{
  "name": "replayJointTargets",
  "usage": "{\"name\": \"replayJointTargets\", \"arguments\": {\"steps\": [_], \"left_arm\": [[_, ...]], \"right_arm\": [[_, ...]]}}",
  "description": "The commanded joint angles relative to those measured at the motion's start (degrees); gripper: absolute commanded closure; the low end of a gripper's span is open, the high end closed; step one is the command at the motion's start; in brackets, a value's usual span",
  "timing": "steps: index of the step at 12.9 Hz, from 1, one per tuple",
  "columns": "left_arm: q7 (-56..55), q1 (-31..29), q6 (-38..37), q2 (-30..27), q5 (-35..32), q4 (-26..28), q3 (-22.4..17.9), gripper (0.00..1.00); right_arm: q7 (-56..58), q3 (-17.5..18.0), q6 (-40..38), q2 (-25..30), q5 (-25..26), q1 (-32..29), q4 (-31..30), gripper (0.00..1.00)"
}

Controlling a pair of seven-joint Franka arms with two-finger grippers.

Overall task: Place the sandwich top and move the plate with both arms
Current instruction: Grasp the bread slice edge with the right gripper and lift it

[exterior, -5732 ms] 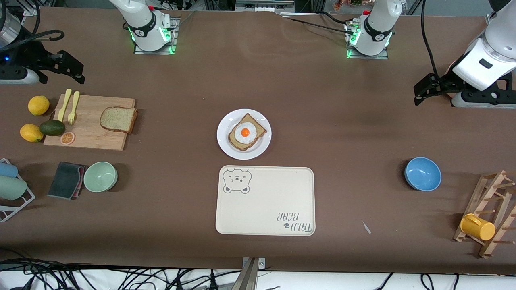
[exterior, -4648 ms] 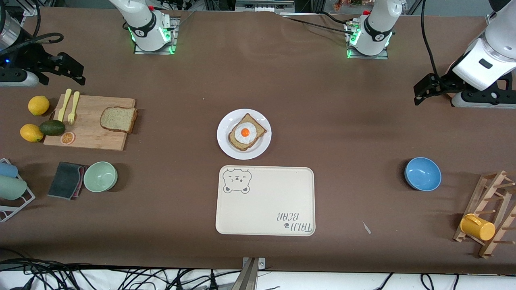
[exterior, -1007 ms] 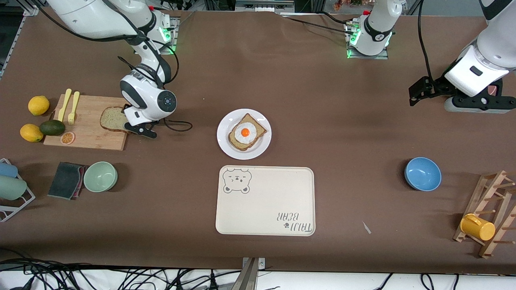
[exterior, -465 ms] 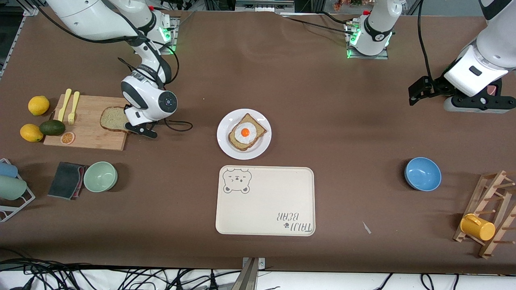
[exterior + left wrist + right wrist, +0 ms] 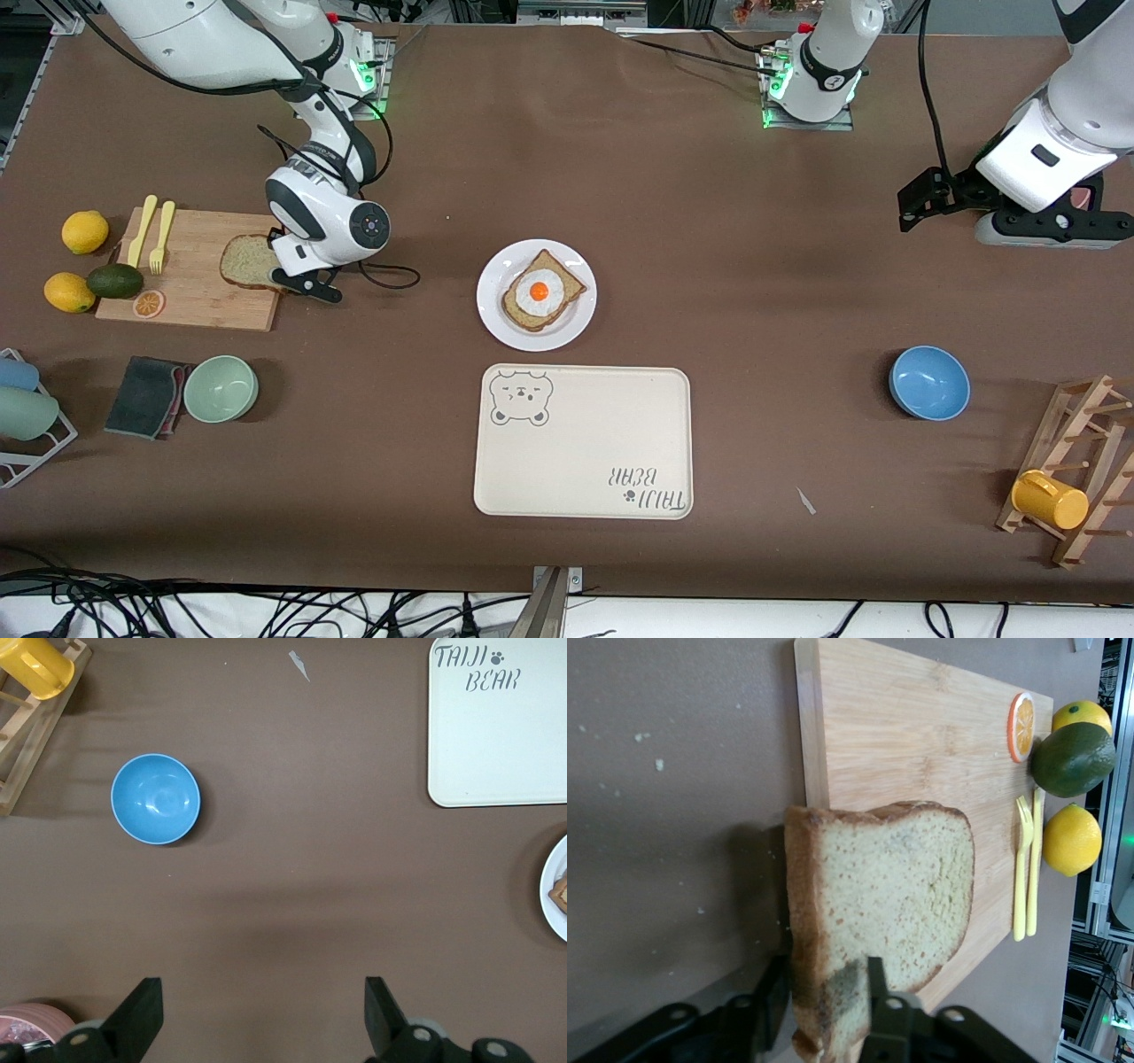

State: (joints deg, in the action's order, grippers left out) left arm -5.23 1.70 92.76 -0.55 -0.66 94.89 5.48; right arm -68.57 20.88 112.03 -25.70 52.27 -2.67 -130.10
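Observation:
The sandwich top, a pale slice with a brown crust, lies at the cutting board's edge toward the plate. My right gripper is closing on its crust edge; in the right wrist view the fingers straddle the slice, gripper. The white plate at mid-table bears a bread slice with a fried egg; its rim shows in the left wrist view. My left gripper is open and empty over bare table at the left arm's end, also seen in its wrist view.
The cream bear-print tray lies nearer the camera than the plate. A blue bowl and a rack with a yellow mug are at the left arm's end. Lemons, an avocado, a cutlery pair, a green bowl and a cloth surround the board.
My right arm has swung from the table's end to the cutting board and its gripper is now closing on the slice's edge. Over the last second it barely moved. The left arm shifted slightly.

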Motion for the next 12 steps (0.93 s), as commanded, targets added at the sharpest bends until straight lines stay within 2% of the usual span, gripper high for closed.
{"name": "replayJointTargets", "arguments": {"steps": [1, 2, 3, 7, 9, 12], "left_arm": [[0.22, -0.12, -1.36, 0.2, 1.8, -1.38, 0.06, 0.0], [0.22, -0.12, -1.36, 0.11, 1.8, -1.38, 0.06, 0.0], [0.22, -0.12, -1.36, 0.11, 1.8, -1.38, 0.06, 0.0], [0.22, -0.12, -1.36, 0.2, 1.8, -1.38, 0.15, 0.0], [0.22, -0.12, -1.36, 0.11, 1.8, -1.38, 0.15, 0.0], [0.22, -0.12, -1.36, 0.2, 1.8, -1.38, 0.15, 0.0]], "right_arm": [[-1.13, -0.14, -0.23, 0.65, 1.52, -0.14, -1.38, 0.83], [-1.13, -0.14, -0.06, 0.65, 1.52, -0.14, -1.39, 0.96], [-1.04, -0.14, 0.03, 0.57, 1.52, -0.14, -1.39, 1.0], [2.98, 1.08, -0.49, 2.4, 1.34, -0.05, -0.08, 1.0], [7.46, 4.41, -3.28, 3.9, -1.36, 0.21, 3.69, 1.0], [14.85, 13.19, -10.05, 5.4, -9.44, 0.21, 12.9, 1.0]]}}
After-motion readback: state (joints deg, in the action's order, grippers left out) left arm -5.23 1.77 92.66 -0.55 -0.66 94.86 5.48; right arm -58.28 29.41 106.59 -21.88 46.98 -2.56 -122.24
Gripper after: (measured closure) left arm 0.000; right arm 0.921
